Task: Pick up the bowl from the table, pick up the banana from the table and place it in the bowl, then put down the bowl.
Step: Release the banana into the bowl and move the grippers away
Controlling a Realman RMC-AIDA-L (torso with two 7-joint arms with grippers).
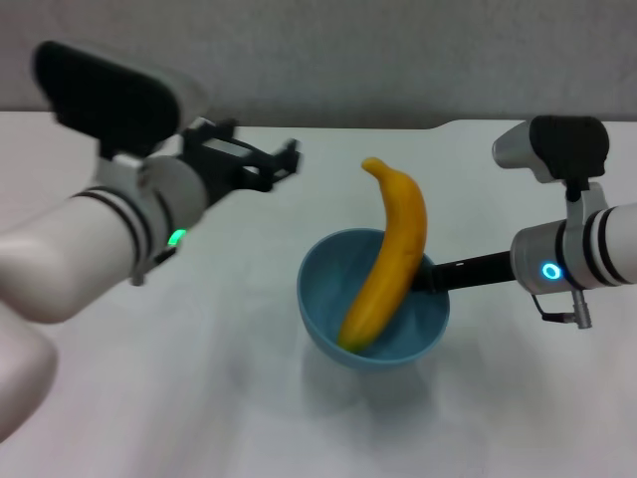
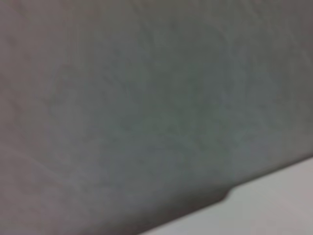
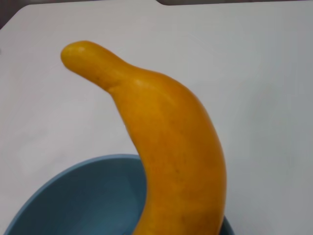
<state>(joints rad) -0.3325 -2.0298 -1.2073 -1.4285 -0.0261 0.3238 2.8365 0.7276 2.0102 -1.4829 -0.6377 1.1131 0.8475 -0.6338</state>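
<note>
The light-blue bowl (image 1: 333, 299) is near the middle of the white table (image 1: 229, 398), and a soft shadow lies beneath it. The yellow-orange banana (image 1: 393, 254) leans inside it, one end at the bottom and the other rising over the far rim. My right gripper (image 1: 430, 276) comes in from the right and is shut on the bowl's right rim. The right wrist view shows the banana (image 3: 171, 142) close up above the bowl (image 3: 83, 196). My left gripper (image 1: 284, 164) hangs open and empty in the air, up and to the left of the bowl.
A grey wall stands behind the table's far edge, which has a dark notch (image 1: 438, 126). The left wrist view shows only that wall and a corner of the table (image 2: 279, 205).
</note>
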